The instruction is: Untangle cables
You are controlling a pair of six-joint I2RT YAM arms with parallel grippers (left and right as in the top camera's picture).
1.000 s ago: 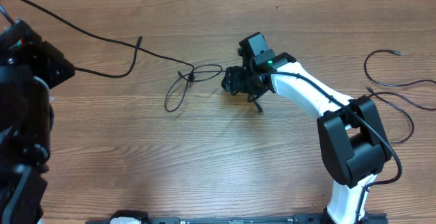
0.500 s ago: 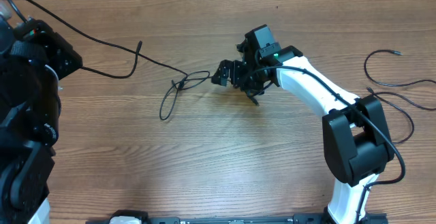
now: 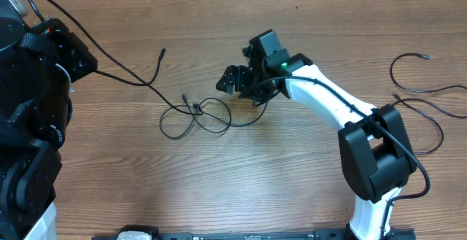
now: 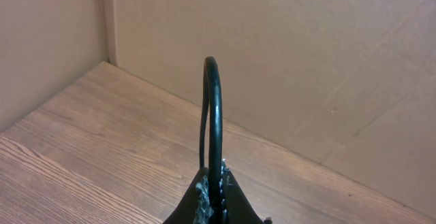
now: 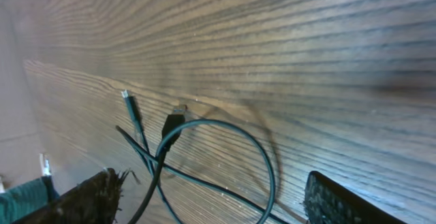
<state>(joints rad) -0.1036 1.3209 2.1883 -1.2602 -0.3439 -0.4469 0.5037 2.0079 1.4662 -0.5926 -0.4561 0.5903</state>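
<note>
Thin black cables (image 3: 204, 116) lie in loose crossing loops at mid table, with one plug end (image 3: 163, 51) pointing up-left. A strand runs left from the loops to my left arm (image 3: 44, 65). In the left wrist view my left gripper (image 4: 214, 200) is shut on a cable (image 4: 215, 115) that arches up out of its jaws. My right gripper (image 3: 229, 79) is open just above and right of the loops. In the right wrist view a cable loop (image 5: 270, 157) and two plug ends (image 5: 174, 122) lie on the wood between its spread fingers (image 5: 88, 200), touched by neither.
Two more loose black cables lie at the right edge, one curled (image 3: 408, 76) and one in a wide loop (image 3: 430, 127) by the right arm's base (image 3: 376, 167). Cardboard walls (image 4: 306, 67) stand behind the left corner of the table.
The tight small loops have spread into wider loops and shifted left and down. My right gripper has moved left. The left arm has shifted and the plug end has slid right.
</note>
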